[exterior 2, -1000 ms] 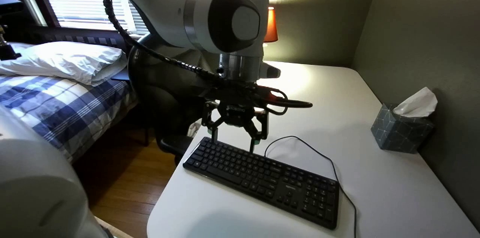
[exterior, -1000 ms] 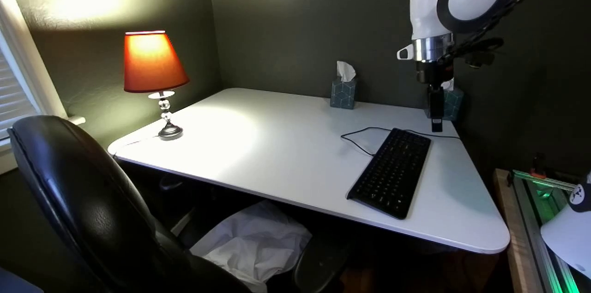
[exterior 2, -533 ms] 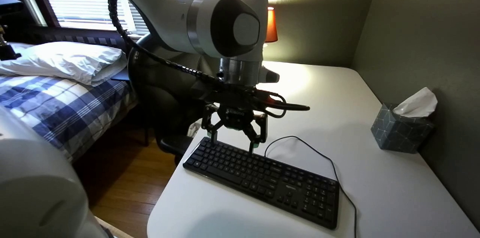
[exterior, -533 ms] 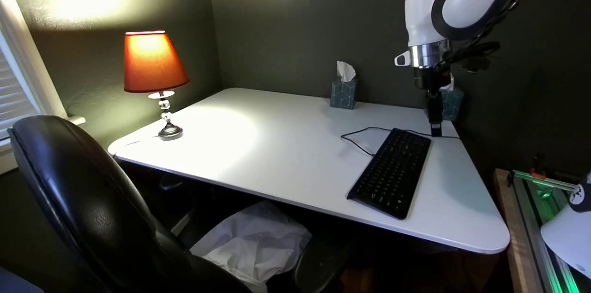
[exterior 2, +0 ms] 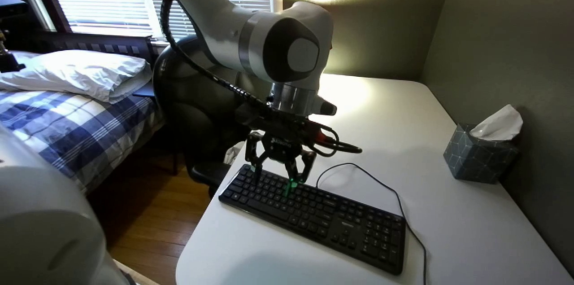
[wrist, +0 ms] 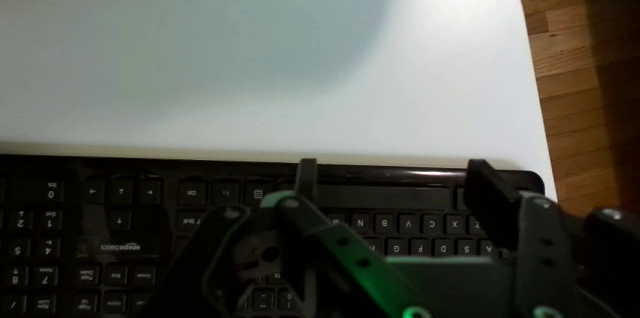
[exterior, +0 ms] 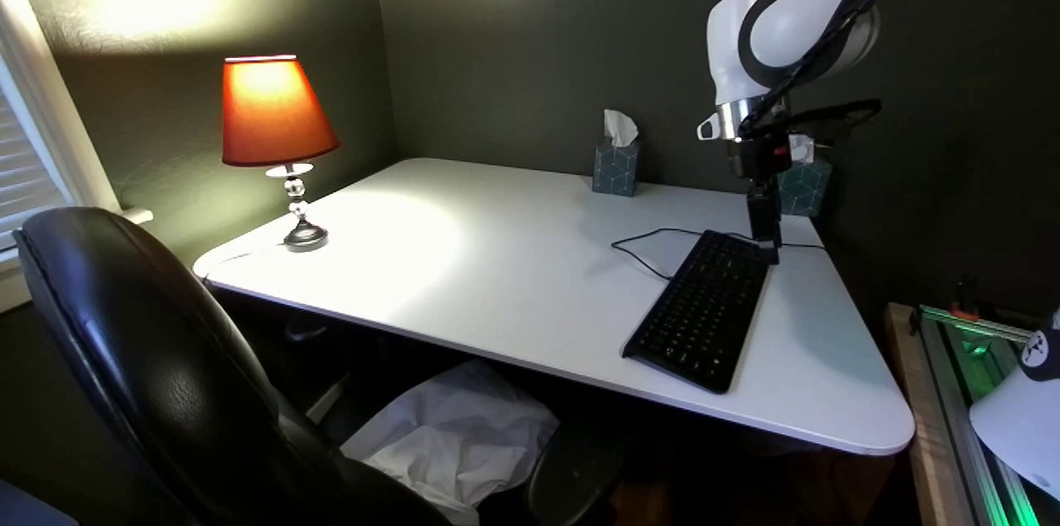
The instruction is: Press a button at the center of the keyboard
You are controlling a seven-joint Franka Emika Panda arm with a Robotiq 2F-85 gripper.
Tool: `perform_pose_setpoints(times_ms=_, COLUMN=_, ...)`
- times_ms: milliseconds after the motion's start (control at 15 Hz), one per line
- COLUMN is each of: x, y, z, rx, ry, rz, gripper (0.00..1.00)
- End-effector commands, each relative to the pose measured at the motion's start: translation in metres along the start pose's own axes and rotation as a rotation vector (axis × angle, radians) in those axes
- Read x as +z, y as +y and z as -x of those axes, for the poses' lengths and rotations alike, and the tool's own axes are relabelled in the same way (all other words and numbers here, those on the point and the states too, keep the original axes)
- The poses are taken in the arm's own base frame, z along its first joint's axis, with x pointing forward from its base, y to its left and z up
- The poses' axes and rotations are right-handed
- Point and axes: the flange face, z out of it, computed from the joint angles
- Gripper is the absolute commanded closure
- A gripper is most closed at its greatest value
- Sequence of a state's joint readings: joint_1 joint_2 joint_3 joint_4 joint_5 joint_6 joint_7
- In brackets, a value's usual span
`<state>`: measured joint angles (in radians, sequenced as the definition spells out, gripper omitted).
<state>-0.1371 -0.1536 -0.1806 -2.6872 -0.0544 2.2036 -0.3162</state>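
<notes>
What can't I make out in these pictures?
How far the gripper is above the keyboard: hard to judge in both exterior views, unclear from above in the wrist view.
In the wrist view, the keyboard: number-pad end cut off by the left edge, middle partly behind the gripper.
In an exterior view, the right tissue box: left side behind the gripper.

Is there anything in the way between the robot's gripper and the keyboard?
No, nothing that I can see. The gripper is open, right over the keys of the keyboard. The black cable loops on the desk beside the keyboard, so it isn't in the way.
</notes>
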Motion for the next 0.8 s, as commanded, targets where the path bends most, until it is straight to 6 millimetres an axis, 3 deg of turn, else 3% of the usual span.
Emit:
perform_pose_setpoints(times_ms=0, x=0.009, y=0.003, z=-0.017, rx=0.033, ry=0.025, rz=-0.011, gripper=0.56)
perform_pose_setpoints(times_ms=400, x=0.025, y=0.008, z=-0.036, rx=0.063, ry=0.08, rz=-0.003, gripper=0.99)
perform_pose_setpoints(times_ms=733, x=0.041, y=0.007, z=-0.047, rx=0.058, ry=0.097, rz=0.017, gripper=1.0)
